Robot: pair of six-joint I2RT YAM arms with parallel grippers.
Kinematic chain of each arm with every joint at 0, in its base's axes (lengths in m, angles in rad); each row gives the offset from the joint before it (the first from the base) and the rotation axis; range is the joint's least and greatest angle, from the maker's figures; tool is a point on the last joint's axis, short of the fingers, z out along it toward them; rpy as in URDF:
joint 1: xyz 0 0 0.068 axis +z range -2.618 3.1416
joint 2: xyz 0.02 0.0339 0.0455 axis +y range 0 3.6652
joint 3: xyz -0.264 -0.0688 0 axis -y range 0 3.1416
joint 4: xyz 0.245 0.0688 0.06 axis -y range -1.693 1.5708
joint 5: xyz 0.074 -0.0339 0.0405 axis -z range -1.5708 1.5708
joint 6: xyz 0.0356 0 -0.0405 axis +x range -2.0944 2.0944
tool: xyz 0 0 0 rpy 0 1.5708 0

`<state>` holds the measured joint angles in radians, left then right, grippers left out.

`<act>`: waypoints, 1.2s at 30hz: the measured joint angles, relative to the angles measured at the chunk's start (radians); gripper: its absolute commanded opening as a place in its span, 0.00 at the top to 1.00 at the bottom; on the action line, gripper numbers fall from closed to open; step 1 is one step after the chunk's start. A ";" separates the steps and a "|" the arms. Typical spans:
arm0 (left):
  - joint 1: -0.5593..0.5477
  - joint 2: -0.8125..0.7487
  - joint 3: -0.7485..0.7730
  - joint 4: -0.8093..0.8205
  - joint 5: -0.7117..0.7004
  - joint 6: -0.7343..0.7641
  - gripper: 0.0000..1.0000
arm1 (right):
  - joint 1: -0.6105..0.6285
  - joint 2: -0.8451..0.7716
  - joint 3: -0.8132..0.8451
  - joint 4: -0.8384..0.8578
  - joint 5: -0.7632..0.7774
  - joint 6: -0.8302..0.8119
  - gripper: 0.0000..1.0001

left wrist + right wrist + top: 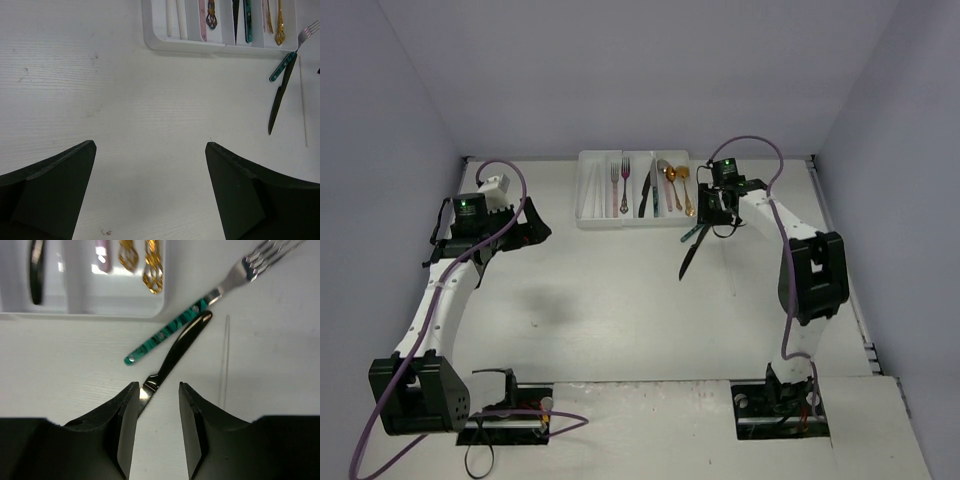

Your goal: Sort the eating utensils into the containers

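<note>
right gripper (156, 395) moves parted above the black knife (184, 340), which lies on the table (125, 100) touching the teal fork (165, 332), just off the tray's (80, 316) near edge. left gripper (150, 147) gapes wide, well apart from the tray.

Looks down past two black fingers (125, 430), slightly parted, onto a white worktop (60, 370). Catches a black knife (177, 352) lying aslant, blade end running in between them. Shows a teal-handled fork (200, 304) just beside its handle, tines top right. Takes in a tray (100, 315) corner, gold handles (152, 275) inside.
</note>
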<state>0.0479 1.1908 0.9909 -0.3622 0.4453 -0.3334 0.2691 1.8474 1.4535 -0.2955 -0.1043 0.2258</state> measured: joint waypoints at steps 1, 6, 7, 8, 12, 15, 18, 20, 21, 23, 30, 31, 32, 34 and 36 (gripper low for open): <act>0.000 0.000 0.000 0.000 -0.001 -0.001 0.09 | 0.000 0.026 -0.013 -0.009 0.005 0.019 0.62; 0.000 -0.001 0.000 -0.001 -0.005 0.000 0.09 | 0.000 0.131 -0.042 -0.049 0.030 0.100 0.59; 0.000 -0.002 0.000 -0.001 -0.006 0.000 0.09 | 0.000 0.140 -0.042 -0.051 0.032 0.112 0.59; 0.000 -0.002 0.000 -0.001 -0.006 0.000 0.09 | 0.000 0.145 -0.042 -0.052 0.034 0.122 0.58; 0.000 -0.002 0.000 -0.001 -0.007 0.000 0.09 | 0.000 0.148 -0.040 -0.052 0.037 0.155 0.57; 0.000 -0.002 0.000 -0.001 -0.009 0.000 0.09 | 0.000 0.160 -0.029 -0.052 0.038 0.172 0.57; 0.000 -0.002 0.000 -0.001 -0.010 0.000 0.09 | 0.000 0.189 -0.011 -0.052 0.048 0.188 0.57; 0.000 -0.002 0.000 -0.001 -0.010 0.000 0.09 | 0.000 0.212 0.010 -0.057 0.055 0.197 0.58; 0.000 -0.002 0.000 0.000 -0.011 0.000 0.09 | 0.000 0.218 0.019 -0.053 0.066 0.201 0.58; 0.000 -0.002 0.000 0.000 -0.013 0.000 0.09 | 0.001 0.236 0.043 -0.055 0.086 0.207 0.59; 0.003 -0.002 0.000 -0.001 -0.024 0.008 0.09 | 0.029 0.263 0.076 -0.063 0.177 0.215 0.67; 0.004 -0.002 0.000 -0.001 -0.025 0.009 0.09 | 0.035 0.263 0.074 -0.062 0.189 0.212 0.67; 0.006 -0.002 0.000 -0.001 -0.026 0.010 0.09 | 0.040 0.262 0.068 -0.057 0.199 0.208 0.67; 0.008 -0.002 0.000 -0.002 -0.028 0.011 0.09 | 0.046 0.248 0.041 -0.032 0.207 0.202 0.68; 0.008 -0.002 0.000 -0.002 -0.029 0.012 0.09 | 0.048 0.226 0.003 -0.008 0.206 0.196 0.68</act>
<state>0.0559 1.1889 0.9909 -0.3639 0.4168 -0.3218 0.3174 2.0734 1.4568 -0.3037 0.1022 0.4215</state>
